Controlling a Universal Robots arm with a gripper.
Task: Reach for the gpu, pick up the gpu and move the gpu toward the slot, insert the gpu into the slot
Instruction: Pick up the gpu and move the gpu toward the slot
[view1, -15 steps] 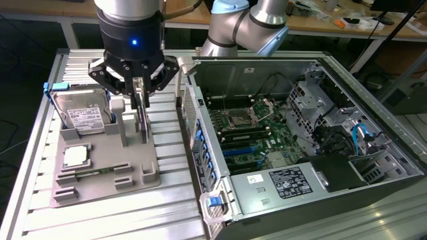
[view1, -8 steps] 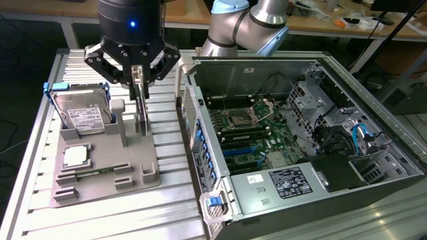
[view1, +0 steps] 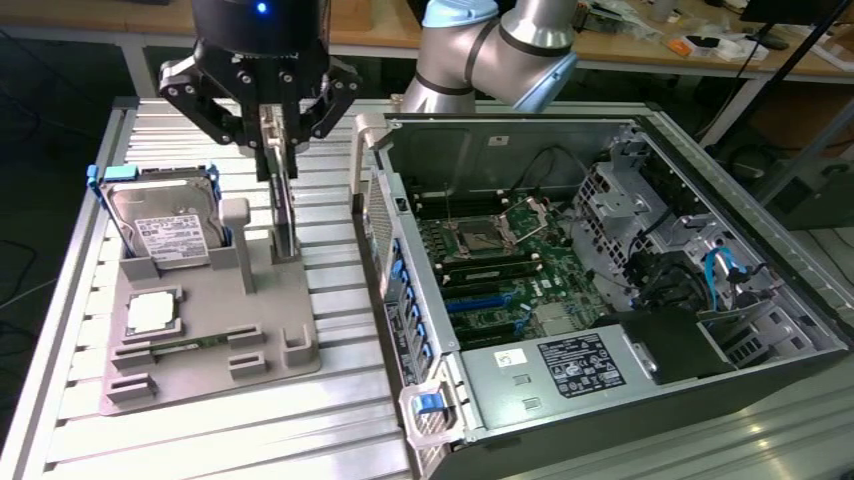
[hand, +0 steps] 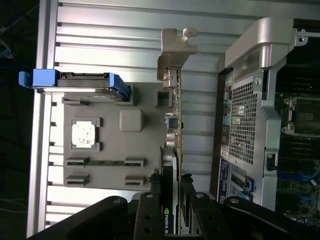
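Wrist view: I see the hand part-closed, clamping the gpu on edge at the grey holder; a skewed lift could jam or drop it.

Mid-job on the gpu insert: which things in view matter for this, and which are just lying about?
In the job:
- gripper, closed on the gpu
- gpu, upright in the grey holder
- blue slot on the motherboard

Lying about:
- hard drive with blue clips
- CPU chip
- memory stick
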